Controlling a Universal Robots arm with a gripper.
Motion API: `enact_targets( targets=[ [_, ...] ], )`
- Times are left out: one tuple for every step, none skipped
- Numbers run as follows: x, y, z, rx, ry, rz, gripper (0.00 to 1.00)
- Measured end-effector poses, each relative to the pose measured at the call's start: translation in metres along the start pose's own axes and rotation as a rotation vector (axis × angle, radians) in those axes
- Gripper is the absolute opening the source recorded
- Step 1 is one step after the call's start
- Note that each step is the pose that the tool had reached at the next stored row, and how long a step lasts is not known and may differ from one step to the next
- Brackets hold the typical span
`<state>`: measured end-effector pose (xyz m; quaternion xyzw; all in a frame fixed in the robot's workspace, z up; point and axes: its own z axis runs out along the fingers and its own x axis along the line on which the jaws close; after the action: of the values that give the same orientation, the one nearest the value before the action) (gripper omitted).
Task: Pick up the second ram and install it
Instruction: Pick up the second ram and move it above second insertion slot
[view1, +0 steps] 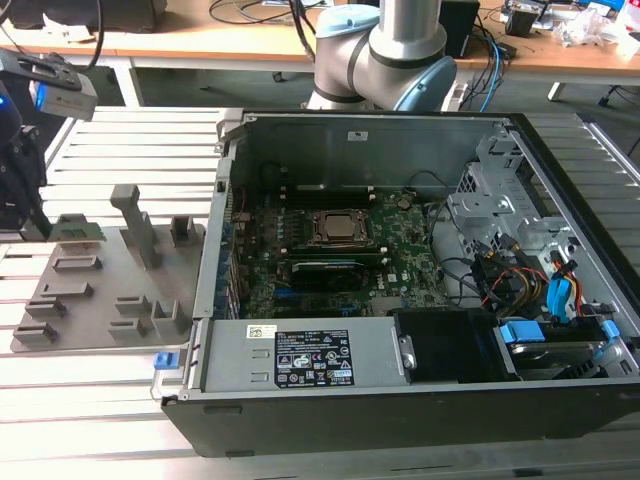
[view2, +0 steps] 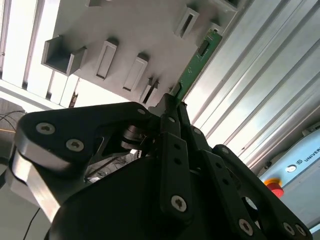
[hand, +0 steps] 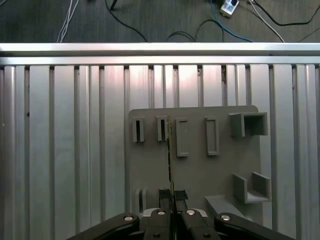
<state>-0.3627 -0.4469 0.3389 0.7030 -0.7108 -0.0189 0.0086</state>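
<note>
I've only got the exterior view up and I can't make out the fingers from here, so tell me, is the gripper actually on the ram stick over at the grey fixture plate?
Observer: Yes. In the first wrist view the gripper is closed on the second ram, one pad against each face of the edge-on stick.
Operator: Where on the plate is it?
Observer: Over the grey fixture plate, running between two neighbouring slot blocks in the row. Whether it has lifted clear I cannot tell.
Operator: Which part is held?
Observer: In the second wrist view the fingers meet at one end of the stick, and the rest of the green board reaches away past them.
</note>
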Motion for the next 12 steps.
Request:
enact_targets(
  targets=[
    [0.0, 0.0001, -0.0012, 0.0, 0.0, 0.0, 0.14],
    [0.0, 0.0001, -0.0021, 0.0, 0.0, 0.0, 0.14],
    [-0.0001, 0.0001, -0.0036, 0.0, 0.0, 0.0, 0.14],
    [-0.0001, 0.0002, -0.0055, 0.0, 0.0, 0.0, 0.14],
    [-0.0001, 0.0002, -0.0074, 0.0, 0.0, 0.0, 0.14],
    [-0.0001, 0.0003, -0.0088, 0.0, 0.0, 0.0, 0.14],
    [-0.0002, 0.0004, -0.0123, 0.0, 0.0, 0.0, 0.14],
    [-0.0002, 0.0006, -0.0159, 0.0, 0.0, 0.0, 0.14],
    [-0.0003, 0.0006, -0.0176, 0.0, 0.0, 0.0, 0.14],
    [-0.0003, 0.0007, -0.0194, 0.0, 0.0, 0.0, 0.14],
    [-0.0003, 0.0008, -0.0219, 0.0, 0.0, 0.0, 0.14],
    [-0.0003, 0.0009, -0.0241, 0.0, 0.0, 0.0, 0.14]
  ],
)
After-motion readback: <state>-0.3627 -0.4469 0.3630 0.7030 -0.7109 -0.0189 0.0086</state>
